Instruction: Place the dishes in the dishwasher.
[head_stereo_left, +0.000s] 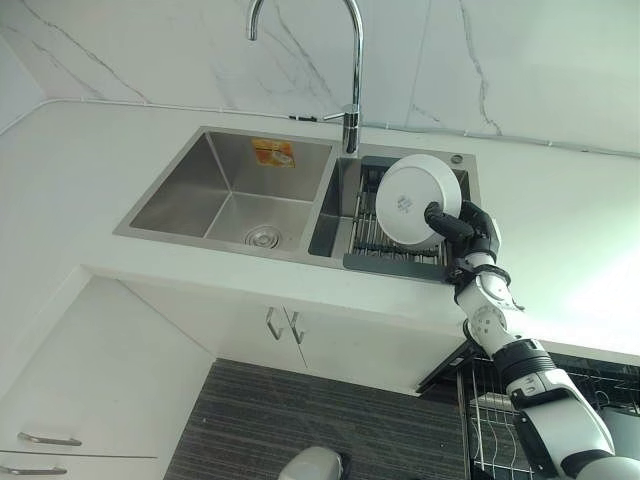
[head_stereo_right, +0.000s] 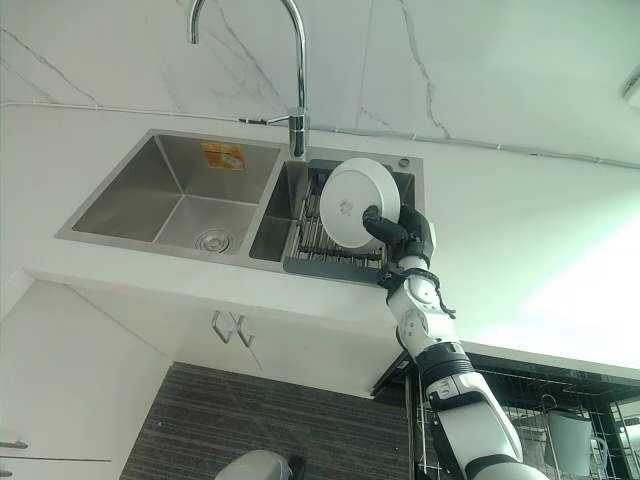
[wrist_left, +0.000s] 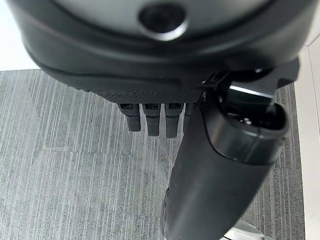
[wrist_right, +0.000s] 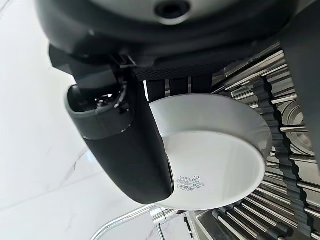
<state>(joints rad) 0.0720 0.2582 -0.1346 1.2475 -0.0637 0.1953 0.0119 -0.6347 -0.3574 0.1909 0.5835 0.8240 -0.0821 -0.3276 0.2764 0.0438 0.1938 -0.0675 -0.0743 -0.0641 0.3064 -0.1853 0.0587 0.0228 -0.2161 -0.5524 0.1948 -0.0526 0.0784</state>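
1. The right hand (head_stereo_left: 462, 226) sits just right of the centre of the head views, its arm coming up from the lower right corner.
2. Its thumb and fingers are clamped on the rim of a white bowl (head_stereo_left: 418, 200); in the right wrist view the thumb (wrist_right: 131, 145) lies over the underside of the bowl (wrist_right: 215, 160) and the fingers go behind its rim.
3. The bowl is tilted up on edge, its underside with a small label facing the camera.
4. The bowl is held over a dark wire drying rack (head_stereo_left: 372, 238), which sits in the smaller right basin of the sink (head_stereo_left: 200, 190); whether the bowl touches the rack cannot be told.
5. The larger left basin has a round drain (head_stereo_left: 262, 237) and a yellow sticker (head_stereo_left: 273, 152) on its back wall.
6. A curved tap (head_stereo_left: 351, 90) stands behind the sink, at the top centre of the frame.
7. The open dishwasher's wire basket (head_stereo_right: 560, 420) is in the lower right corner, below the white counter (head_stereo_left: 70, 160).
8. The left hand (wrist_left: 150, 117) hangs over grey striped floor (wrist_left: 75, 175) in the left wrist view, fingers relaxed and straight, holding nothing.
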